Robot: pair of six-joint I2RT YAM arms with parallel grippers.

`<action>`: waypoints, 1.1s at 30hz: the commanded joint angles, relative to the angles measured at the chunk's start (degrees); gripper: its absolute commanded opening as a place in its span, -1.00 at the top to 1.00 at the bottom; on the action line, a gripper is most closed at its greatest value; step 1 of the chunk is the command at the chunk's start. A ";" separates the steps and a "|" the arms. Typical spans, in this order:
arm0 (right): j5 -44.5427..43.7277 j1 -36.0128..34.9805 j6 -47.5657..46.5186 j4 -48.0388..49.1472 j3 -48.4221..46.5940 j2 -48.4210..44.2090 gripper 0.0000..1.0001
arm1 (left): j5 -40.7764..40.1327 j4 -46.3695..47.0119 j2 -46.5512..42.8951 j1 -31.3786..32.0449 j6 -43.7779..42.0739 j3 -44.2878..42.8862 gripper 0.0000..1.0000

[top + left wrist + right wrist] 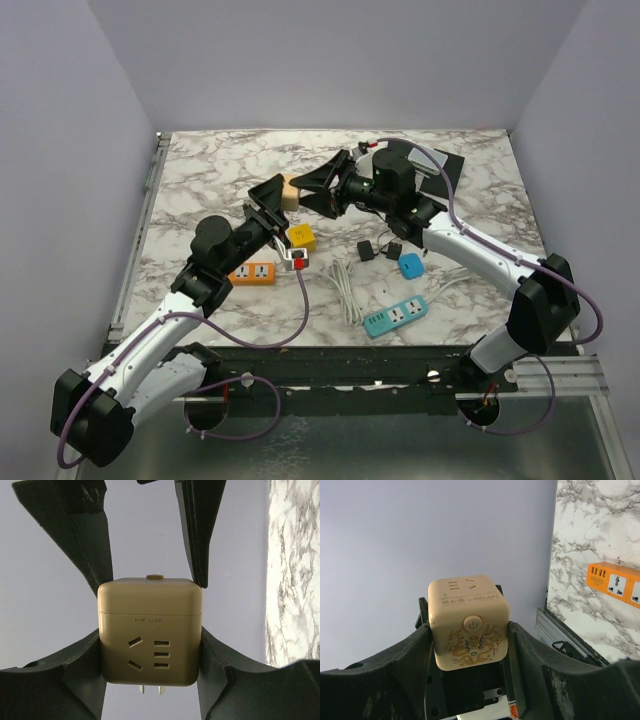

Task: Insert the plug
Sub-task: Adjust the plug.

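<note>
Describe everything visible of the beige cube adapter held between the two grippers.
The beige cube adapter is a rounded, matte plastic block with a seam near one end. One face carries socket slots, another a round power button above a gold ornament, and two metal prongs stick out of a third. Held above the table, its sides are pinched by the left gripper and the right gripper.

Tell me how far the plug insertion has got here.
Done: beige cube plug is up off the table. In hand: left gripper and right gripper both pinch it in mid-air, prongs bare. Left: pushing those prongs into a strip, perhaps the orange power strip.
</note>
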State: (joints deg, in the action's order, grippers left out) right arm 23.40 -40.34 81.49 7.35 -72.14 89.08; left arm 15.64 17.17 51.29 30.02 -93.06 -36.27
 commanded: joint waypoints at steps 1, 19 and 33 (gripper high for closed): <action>3.65 -1.87 -0.01 1.47 -3.20 2.52 -0.10 | 1.52 2.43 0.30 1.06 -0.81 -0.90 1.00; 2.57 -1.74 -3.71 0.05 -3.34 0.13 0.61 | 0.10 1.63 -0.48 1.79 4.37 -1.59 0.45; 3.98 3.07 -36.70 -25.87 -14.69 -2.31 0.91 | 12.27 -30.43 -2.84 1.76 43.06 -16.78 -0.98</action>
State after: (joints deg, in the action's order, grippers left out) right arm 25.61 -36.97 57.39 -9.93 -82.39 87.33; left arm 21.50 -3.62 48.40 31.62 -66.22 -49.63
